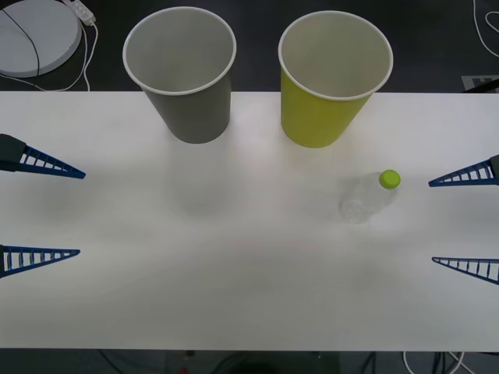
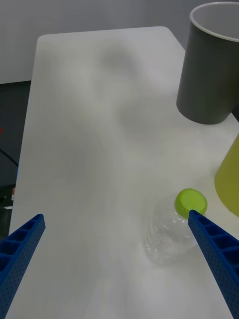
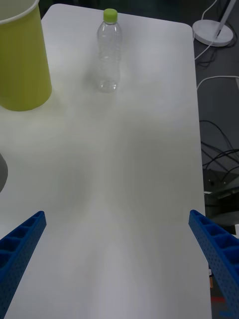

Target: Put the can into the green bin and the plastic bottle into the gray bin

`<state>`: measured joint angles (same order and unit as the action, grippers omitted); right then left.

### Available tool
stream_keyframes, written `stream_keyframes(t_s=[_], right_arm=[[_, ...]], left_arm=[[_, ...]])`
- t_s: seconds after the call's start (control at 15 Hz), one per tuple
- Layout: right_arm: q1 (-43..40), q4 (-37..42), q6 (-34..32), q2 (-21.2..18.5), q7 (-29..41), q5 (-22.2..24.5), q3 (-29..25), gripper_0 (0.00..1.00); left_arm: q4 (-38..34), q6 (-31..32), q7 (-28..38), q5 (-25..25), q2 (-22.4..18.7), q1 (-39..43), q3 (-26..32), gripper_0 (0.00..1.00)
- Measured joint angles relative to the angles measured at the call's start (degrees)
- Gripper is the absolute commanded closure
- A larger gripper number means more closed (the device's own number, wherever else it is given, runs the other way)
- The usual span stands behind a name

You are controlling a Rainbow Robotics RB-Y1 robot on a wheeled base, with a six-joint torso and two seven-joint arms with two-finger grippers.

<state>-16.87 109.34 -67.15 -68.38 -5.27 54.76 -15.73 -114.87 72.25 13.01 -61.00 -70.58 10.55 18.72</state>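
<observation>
**Bottle waits upright as both tools stand spread at the worktop's edges**

The bottle (image 1: pixel 369 198), clear with a lime-green cap, stands upright on the white worktop (image 1: pixel 249 296), right of centre and nearer than the green bin (image 1: pixel 331 78). The two are apart, with bare surface between. The gray bin (image 1: pixel 184 74) stands to the left of the green one, both mouths up along the far edge, likely so that items can be dropped straight in. No can is visible on the worktop.

The right tool (image 1: pixel 466 222) hovers at the right edge, fingers released and spread wide, holding nothing. It lines up roughly with the bottle, which in the right wrist view sits just ahead of one finger tip; this looks like the approach to a side grasp, with the opening wide enough to pass around the body. The left tool (image 1: pixel 43 210) sits at the left edge, also released and empty, well apart from the bottle.

Neither item has been binned. The bottle must cross to the gray bin on the left. Light and empty, it may tip if a finger nudges it before closing.
</observation>
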Motion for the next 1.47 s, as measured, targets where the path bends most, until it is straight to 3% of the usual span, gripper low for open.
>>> stream_keyframes(t_s=[0.67, 1.13, 1.47], right_arm=[[-1.86, 0.69, -0.74, 1.93, 0.91, -2.34, -2.12, 0.0], [-8.3, 0.36, 3.43, 5.38, -0.25, -3.26, -7.28, 0.0], [-10.25, -2.58, 5.99, 6.35, -1.57, -3.83, -7.74, 0.0]], left_arm=[[0.01, 0.0, 0.0, 0.0, 0.0, 0.0, 0.0, 0.0], [0.0, 0.0, -0.01, 0.0, 0.0, 0.0, 0.0, 0.0], [0.0, 0.0, 0.0, 0.0, 0.0, 0.0, 0.0, 0.0]])
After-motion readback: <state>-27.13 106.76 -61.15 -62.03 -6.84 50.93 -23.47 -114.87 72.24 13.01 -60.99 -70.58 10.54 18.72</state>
